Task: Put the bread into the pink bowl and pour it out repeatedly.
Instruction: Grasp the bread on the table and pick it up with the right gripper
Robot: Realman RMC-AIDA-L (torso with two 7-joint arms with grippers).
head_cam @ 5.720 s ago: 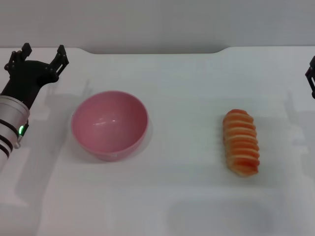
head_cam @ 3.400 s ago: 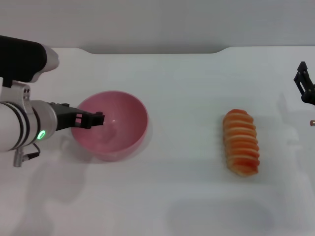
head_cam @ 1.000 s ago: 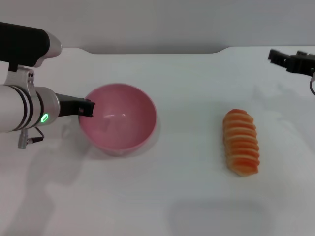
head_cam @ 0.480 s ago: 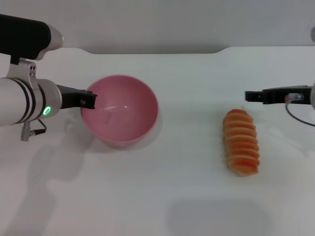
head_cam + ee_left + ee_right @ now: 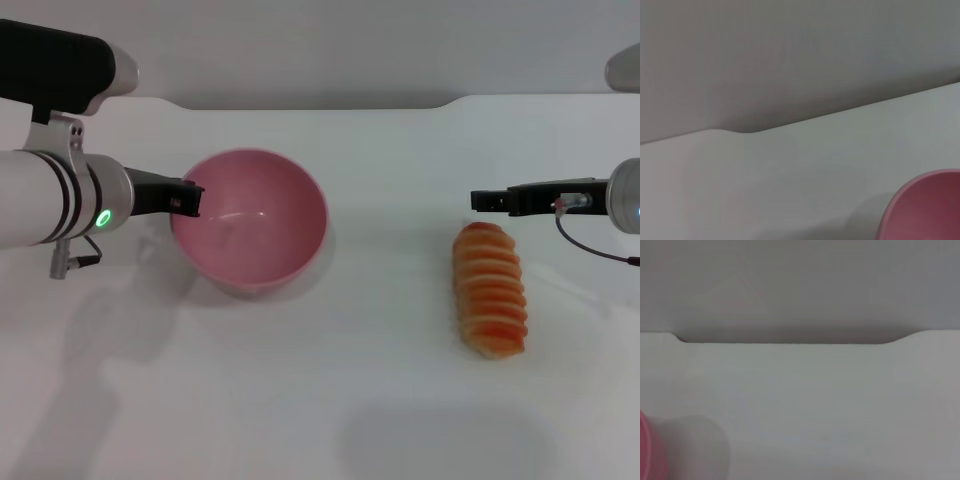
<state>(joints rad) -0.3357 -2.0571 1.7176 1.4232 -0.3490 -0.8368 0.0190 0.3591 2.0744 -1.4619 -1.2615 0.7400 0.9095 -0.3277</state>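
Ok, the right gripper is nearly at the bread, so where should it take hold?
Probably across the middle of the bread, coming down from above. The loaf lies flat on the table with its long axis running away from the robot, so closing across its narrow width looks easiest. The right gripper hangs just beyond the loaf's far end.

One pink bowl (image 5: 250, 232); one bread (image 5: 489, 290); two claws, left (image 5: 188, 199) and right (image 5: 484, 200), apparently.

A white table (image 5: 400, 400) carries the pink bowl (image 5: 250, 225) and, well apart, the bread (image 5: 488, 292).
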